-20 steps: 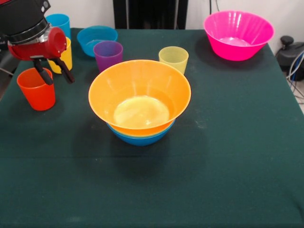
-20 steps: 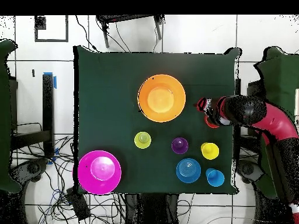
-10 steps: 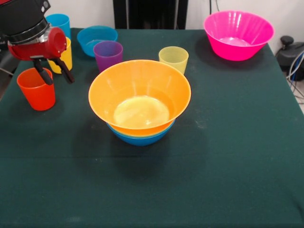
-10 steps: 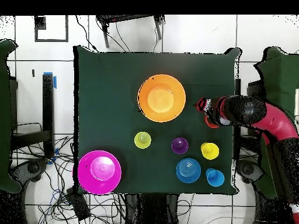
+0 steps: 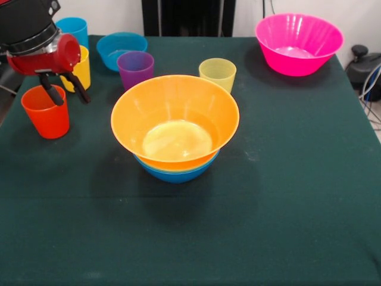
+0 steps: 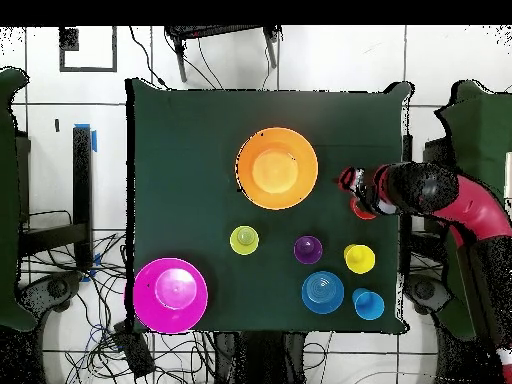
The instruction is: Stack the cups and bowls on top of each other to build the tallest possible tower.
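Note:
The large orange-yellow bowl [image 5: 175, 119] [image 6: 277, 168] sits nested in a medium blue bowl [image 5: 175, 173] mid-table. An orange cup [image 5: 46, 113] [image 6: 362, 211] stands upright on the cloth at the left of the front view, half hidden by the arm from overhead. My gripper [image 5: 72, 99] [image 6: 345, 181] hangs open and holds nothing. One finger [image 5: 52, 92] is at the orange cup's mouth and the other is beside the cup. Behind stand the yellow cup [image 5: 81, 70], blue cup [image 5: 74, 27], purple cup [image 5: 136, 68] and pale yellow-green cup [image 5: 218, 72].
A large pink bowl [image 5: 299, 43] [image 6: 171, 295] stands at a far corner and a small blue bowl [image 5: 121, 47] [image 6: 323, 292] sits near the purple cup. The dark green tablecloth [image 5: 286, 196] ends close to the orange cup. A black device [image 5: 363, 62] lies off the table's right side.
My gripper has shifted slightly up and to the left in the front view. The cups and bowls have stayed put.

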### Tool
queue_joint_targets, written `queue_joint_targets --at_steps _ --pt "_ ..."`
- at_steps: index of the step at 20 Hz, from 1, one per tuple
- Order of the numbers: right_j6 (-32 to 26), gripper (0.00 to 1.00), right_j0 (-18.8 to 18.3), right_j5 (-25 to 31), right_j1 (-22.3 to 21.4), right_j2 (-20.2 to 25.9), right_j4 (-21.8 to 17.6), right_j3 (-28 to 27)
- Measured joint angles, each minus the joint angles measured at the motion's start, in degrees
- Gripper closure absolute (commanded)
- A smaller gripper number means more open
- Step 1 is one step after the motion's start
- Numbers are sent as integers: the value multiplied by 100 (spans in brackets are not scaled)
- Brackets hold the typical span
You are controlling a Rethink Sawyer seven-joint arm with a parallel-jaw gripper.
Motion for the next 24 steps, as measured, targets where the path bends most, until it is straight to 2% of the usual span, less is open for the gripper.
queue_joint_targets --at_steps 11,15,24 --pt "-41 0 25 825 102 -1 -25 -777" --pt "-231 0 83 1278 284 1 -56 -1434" --pt "-528 0 192 1400 417 1 -391 -1998"
